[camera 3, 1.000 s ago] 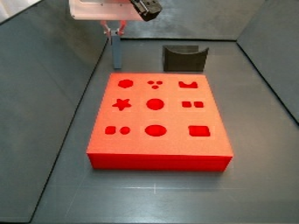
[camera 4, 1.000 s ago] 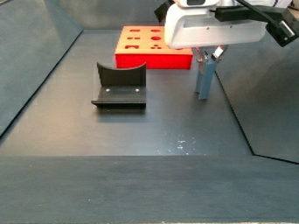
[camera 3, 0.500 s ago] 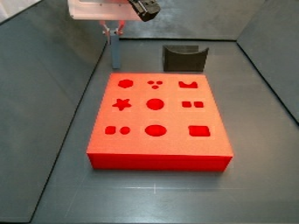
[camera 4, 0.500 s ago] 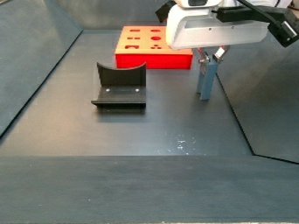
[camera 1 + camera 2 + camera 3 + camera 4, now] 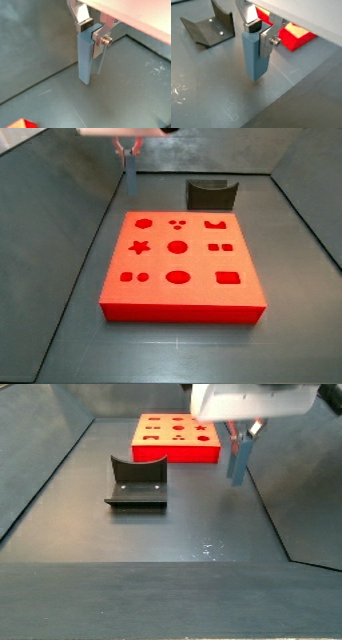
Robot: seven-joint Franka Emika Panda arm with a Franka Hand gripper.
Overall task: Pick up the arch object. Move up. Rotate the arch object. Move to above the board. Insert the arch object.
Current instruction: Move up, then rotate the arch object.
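Count: one arch object (image 5: pixel 85 57), one board (image 5: pixel 181 258), one fixture (image 5: pixel 136 482), one gripper (image 5: pixel 260 31).

The gripper sits at the upper edge of both side views, past the far left corner of the board in a side view (image 5: pixel 130 150). Its two flat silver fingers (image 5: pixel 82 14) are clamped on the upper end of the arch object, one plate on each broad face, as both wrist views show. The arch object hangs upright from them. In a side view (image 5: pixel 239 459) its lower end appears clear of the floor (image 5: pixel 160 534), with the board behind it and to the left.

The arch object is a narrow pale blue-grey slab, smooth and matte, long and thin seen edge-on. Its arch cut cannot be made out from these angles.

The board is a thick flat red rectangular slab lying on the floor. Its top carries nine groups of darker-red recesses in three rows, among them a star, circles, an oval, a square, small paired shapes and an arch notch (image 5: pixel 215 224).

The fixture, a dark L-shaped bracket on a base plate, stands on the floor beyond the far edge of the board in a side view (image 5: pixel 210 194), apart from it.

Open room: bare dark grey floor on all sides of the board, widest in front of its near edge. Sloped grey walls (image 5: pixel 60 198) close in the floor on the left and right.
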